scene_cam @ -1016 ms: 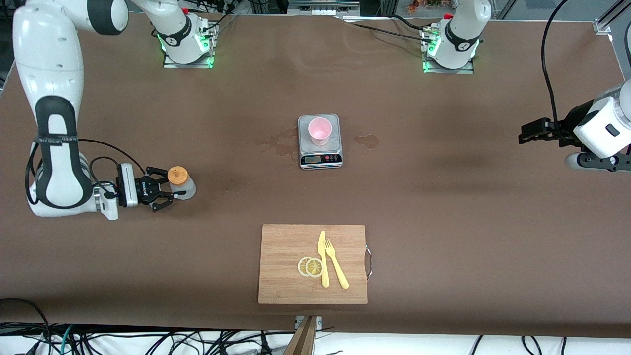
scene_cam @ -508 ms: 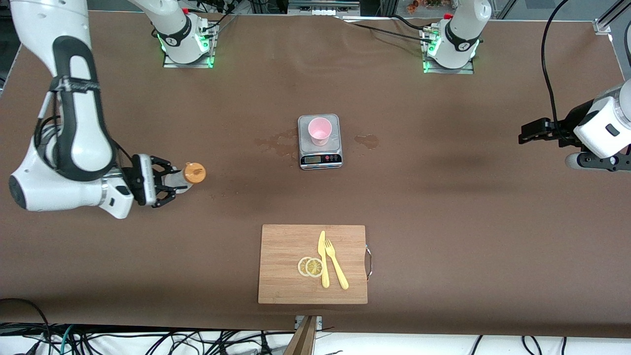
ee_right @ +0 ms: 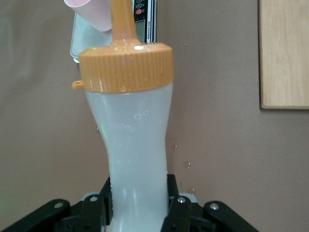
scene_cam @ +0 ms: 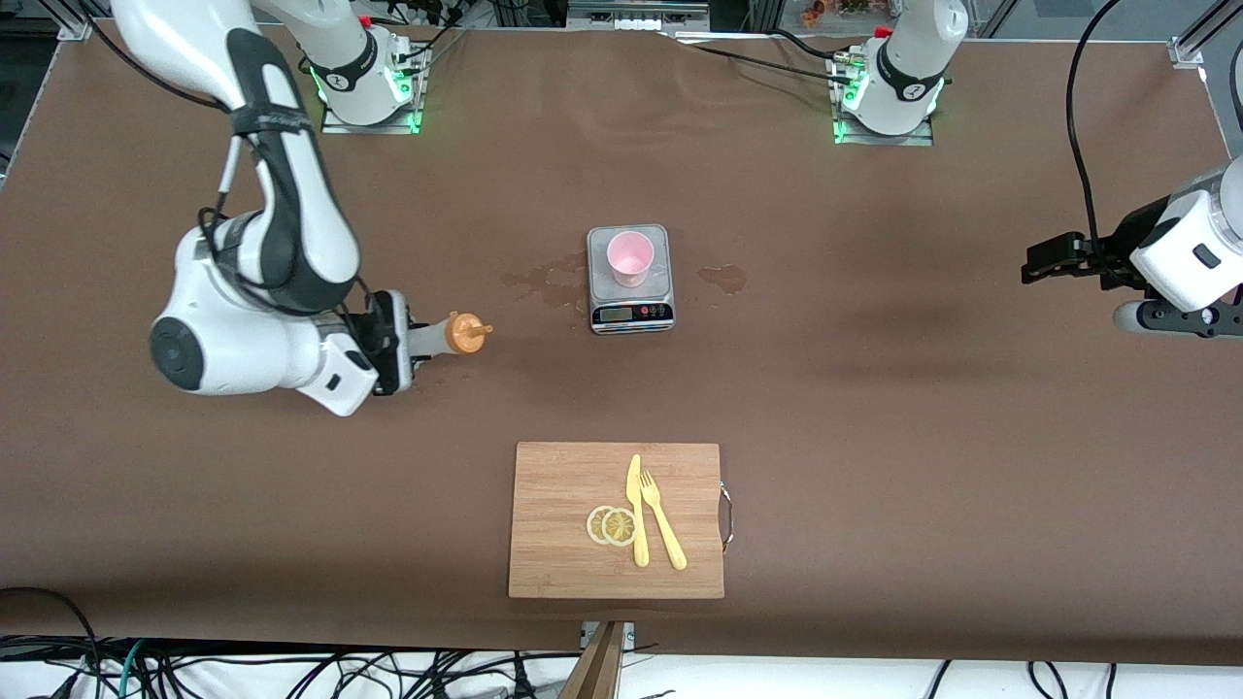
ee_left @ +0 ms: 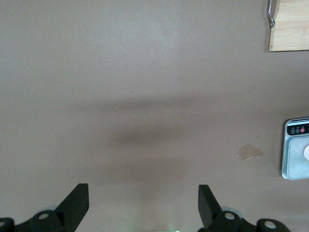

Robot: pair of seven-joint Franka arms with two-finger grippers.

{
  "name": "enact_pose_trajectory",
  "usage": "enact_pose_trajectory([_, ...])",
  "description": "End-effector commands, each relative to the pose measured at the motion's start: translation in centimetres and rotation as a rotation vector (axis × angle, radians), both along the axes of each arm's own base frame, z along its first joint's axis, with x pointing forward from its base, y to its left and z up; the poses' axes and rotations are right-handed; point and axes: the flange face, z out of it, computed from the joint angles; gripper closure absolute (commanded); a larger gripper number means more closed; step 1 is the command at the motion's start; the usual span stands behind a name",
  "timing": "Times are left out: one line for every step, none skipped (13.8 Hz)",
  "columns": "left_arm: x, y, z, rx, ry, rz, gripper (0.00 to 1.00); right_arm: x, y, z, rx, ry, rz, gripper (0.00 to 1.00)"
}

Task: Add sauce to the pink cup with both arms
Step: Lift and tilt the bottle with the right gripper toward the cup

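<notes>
While the right claw (scene_cam: pixel 419 342) clamps the sauce (scene_cam: pixel 449 337) aloft, the pink cup (scene_cam: pixel 628 257) awaits filling; the left claw (scene_cam: pixel 1031 263) waits, spread apart.

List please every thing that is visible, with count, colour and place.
Sauce bottle: 1, whitish with orange cap, tipped sideways in the right gripper, over the table toward the right arm's end.
Cup: 1, pink, on the scale.
Scale: 1, silver, mid-table.
Board: 1, wooden, nearer the camera than the scale.
Lemon slices: 2, yellow, on the board.
Knife: 1, yellow, on the board.
Fork: 1, yellow, beside the knife.
Right gripper: 1, black, shut on the bottle.
Left gripper: 1, black, open, waiting over the left arm's end.
</notes>
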Motion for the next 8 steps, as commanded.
enact_pose_trajectory([0.0,0.0,0.3,0.002,0.002,-0.012,0.00,-1.5,2.3,1.4,-0.076,-0.028,0.012,0.92])
enact_pose_trajectory([0.0,0.0,0.3,0.002,0.002,-0.012,0.00,-1.9,3.5,1.4,-0.096,-0.032,0.015,0.92])
enact_pose_trajectory([0.0,0.0,0.3,0.002,0.002,-0.012,0.00,-2.3,4.8,1.3,-0.122,-0.037,0.018,0.92])
enact_pose_trajectory([0.0,0.0,0.3,0.002,0.002,-0.012,0.00,-2.8,5.9,1.2,-0.153,-0.033,0.003,0.92])
enact_pose_trajectory([0.0,0.0,0.3,0.002,0.002,-0.012,0.00,-3.1,6.9,1.1,-0.177,-0.032,-0.015,0.91])
enact_pose_trajectory([0.0,0.0,0.3,0.001,0.002,-0.013,0.00,-3.8,8.3,0.9,-0.190,-0.029,-0.008,0.91])
enact_pose_trajectory([0.0,0.0,0.3,0.001,0.002,-0.012,0.00,-4.3,9.5,0.6,-0.213,-0.036,0.008,0.91])
enact_pose_trajectory([0.0,0.0,0.3,0.001,0.002,-0.013,0.00,-4.9,10.6,0.6,-0.231,-0.044,0.007,0.91])
